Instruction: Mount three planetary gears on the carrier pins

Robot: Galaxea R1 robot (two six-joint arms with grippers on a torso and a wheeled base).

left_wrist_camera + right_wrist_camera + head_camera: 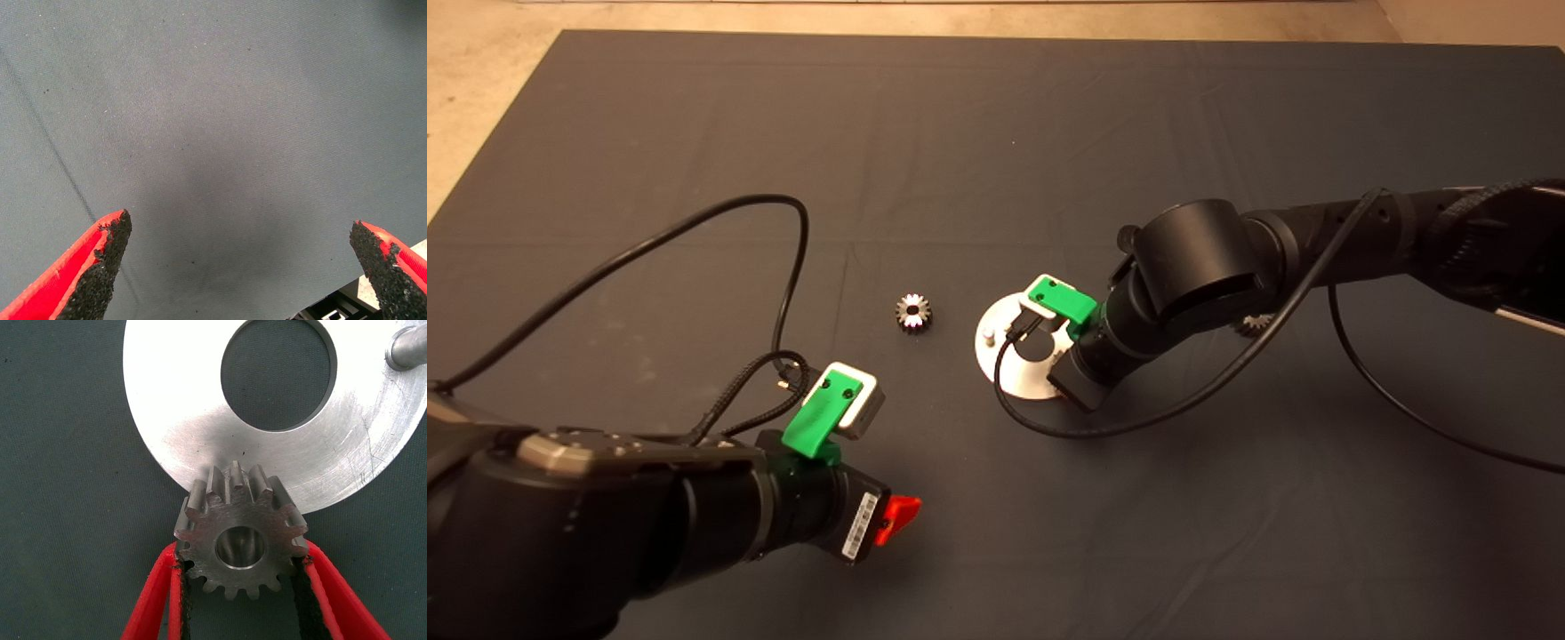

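Observation:
The shiny round disc (996, 360) lies mid-mat, partly under my right arm (1192, 258). One carrier pin (989, 338) stands on its left part and another shows in the right wrist view (408, 347); the third pin is hidden. My right gripper (240, 550) is shut on a planetary gear (240, 533), held flat over the rim of the disc (187, 407). The shiny inner wall of its bore shows. A second gear (913, 313) lies on the mat left of the disc. A third gear (1249, 326) peeks out behind the right arm. My left gripper (240, 233) is open and empty over bare mat at the lower left (896, 517).
Black cables loop over the mat: one from the left arm (791, 249), one from the right arm (1138, 418) passing just in front of the disc. The mat's far edge meets a beige floor (498, 53).

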